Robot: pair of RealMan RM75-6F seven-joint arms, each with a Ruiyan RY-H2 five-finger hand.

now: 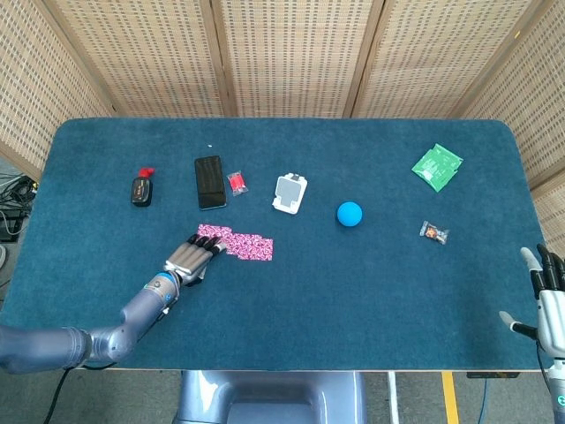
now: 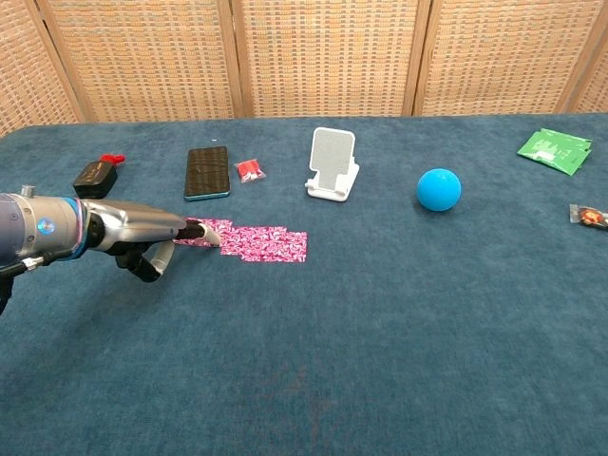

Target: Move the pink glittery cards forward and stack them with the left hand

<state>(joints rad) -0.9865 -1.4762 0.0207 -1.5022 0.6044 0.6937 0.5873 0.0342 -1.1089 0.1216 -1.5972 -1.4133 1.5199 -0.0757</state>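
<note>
Only the head view takes in the right hand (image 1: 547,296), at the near right corner of the blue table (image 1: 353,291), fingers apart and holding nothing; the chest view leaves it out of frame. The chest view gives the clearer side look at the left hand (image 2: 142,233): fingers half bent, curving down and close together, their tips resting on the left end of the pink glittery cards (image 2: 249,242).

The cards (image 1: 237,244) lie fanned in a strip, its long axis running left to right across the table, with the right end a little nearer the robot. They sit in front of the black phone (image 1: 210,182), between it and the robot, and left of the white phone stand (image 1: 290,193). Their faces are bright pink with a pale speckled pattern; how many overlap I cannot tell.
</note>
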